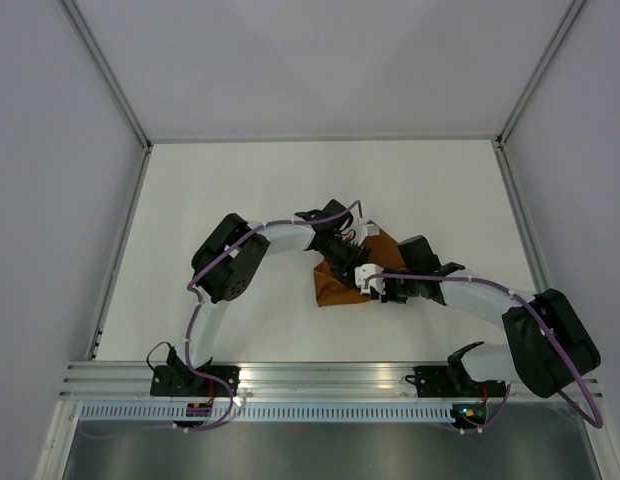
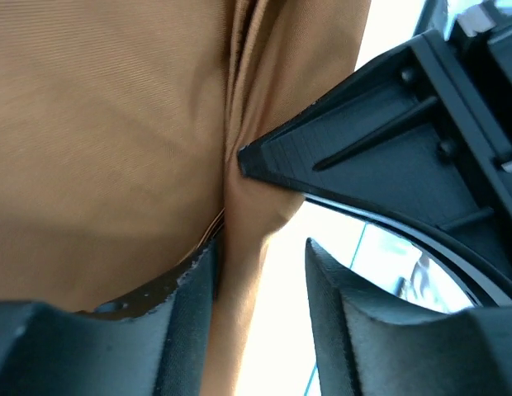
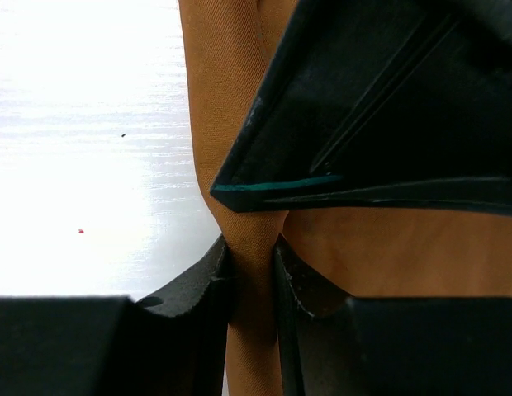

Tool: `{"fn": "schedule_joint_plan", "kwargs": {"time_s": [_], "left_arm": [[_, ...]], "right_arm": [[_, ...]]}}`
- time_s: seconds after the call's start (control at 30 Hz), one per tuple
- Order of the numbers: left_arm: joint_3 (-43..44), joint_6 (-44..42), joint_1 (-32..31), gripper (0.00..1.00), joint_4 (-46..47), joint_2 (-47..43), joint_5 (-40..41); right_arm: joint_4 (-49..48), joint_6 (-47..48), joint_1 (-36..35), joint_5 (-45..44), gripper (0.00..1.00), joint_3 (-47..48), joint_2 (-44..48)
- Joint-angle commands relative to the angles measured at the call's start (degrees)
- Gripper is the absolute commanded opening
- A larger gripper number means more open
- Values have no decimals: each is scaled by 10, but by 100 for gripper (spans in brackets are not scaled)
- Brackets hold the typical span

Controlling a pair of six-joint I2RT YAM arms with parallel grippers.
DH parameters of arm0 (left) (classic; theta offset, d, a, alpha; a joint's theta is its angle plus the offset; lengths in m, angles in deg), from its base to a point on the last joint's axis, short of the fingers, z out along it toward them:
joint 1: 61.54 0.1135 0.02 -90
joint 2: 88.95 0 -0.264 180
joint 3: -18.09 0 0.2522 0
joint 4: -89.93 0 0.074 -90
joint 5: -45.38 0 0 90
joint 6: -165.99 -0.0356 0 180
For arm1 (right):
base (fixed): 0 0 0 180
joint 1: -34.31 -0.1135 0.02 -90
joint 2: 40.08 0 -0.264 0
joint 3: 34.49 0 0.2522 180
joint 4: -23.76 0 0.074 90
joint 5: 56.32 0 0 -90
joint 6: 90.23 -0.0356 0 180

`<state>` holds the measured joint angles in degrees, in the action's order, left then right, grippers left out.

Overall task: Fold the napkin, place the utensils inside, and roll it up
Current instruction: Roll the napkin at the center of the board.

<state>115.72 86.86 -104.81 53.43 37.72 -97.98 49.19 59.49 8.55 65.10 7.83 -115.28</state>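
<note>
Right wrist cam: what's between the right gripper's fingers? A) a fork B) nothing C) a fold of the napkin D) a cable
C: the right gripper is closed on a vertical fold of the rust-orange napkin, with cloth filling the narrow gap between its fingers.

The right gripper (image 3: 254, 252) pinches a narrow fold of the rust-orange cloth napkin (image 3: 231, 99). Just beyond, a black wedge-shaped finger (image 3: 388, 107) points at that fold from the right. The white surface (image 3: 82, 148) lies to the left.
</note>
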Motion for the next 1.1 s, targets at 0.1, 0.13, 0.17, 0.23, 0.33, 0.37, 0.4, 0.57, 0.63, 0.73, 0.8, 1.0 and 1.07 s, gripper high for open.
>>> {"fn": "schedule_joint_plan", "kwargs": {"time_s": [0.1, 0.13, 0.17, 0.23, 0.33, 0.37, 0.4, 0.57, 0.63, 0.73, 0.8, 1.0, 1.07], "left_arm": [[-58, 99, 30, 54, 84, -110, 112], [-58, 107, 30, 54, 84, -110, 113], [-65, 114, 34, 54, 91, -127, 121], [-95, 131, 40, 53, 123, -150, 158], [-148, 147, 45, 54, 172, -200, 220], [-171, 146, 45, 54, 180, -226, 242], [-187, 145, 45, 54, 192, -239, 278], [-293, 142, 35, 53, 313, -320, 377], [-307, 100, 7, 55, 331, -346, 439], [-318, 24, -48, 57, 349, -353, 531], [-332, -43, -95, 59, 374, -347, 597], [-411, -220, -168, 70, 551, -320, 627], [-441, -253, -176, 72, 612, -313, 600]], "right_arm": [[107, 21, 20, 54, 19, 42, -61], [114, 22, 20, 54, 19, 42, -61], [123, 24, 30, 60, 18, 48, -66], [163, 42, 51, 93, 18, 73, -87], [224, 71, 82, 123, 18, 115, -130], [240, 79, 87, 130, 18, 138, -143], [256, 89, 95, 139, 17, 149, -169], [381, 160, 132, 183, 17, 232, -255], [422, 178, 142, 192, 17, 253, -294], [462, 198, 150, 203, 17, 289, -335], [480, 205, 153, 206, 17, 308, -354], [488, 202, 163, 209, 17, 324, -371], [488, 198, 163, 210, 17, 328, -376]]}}
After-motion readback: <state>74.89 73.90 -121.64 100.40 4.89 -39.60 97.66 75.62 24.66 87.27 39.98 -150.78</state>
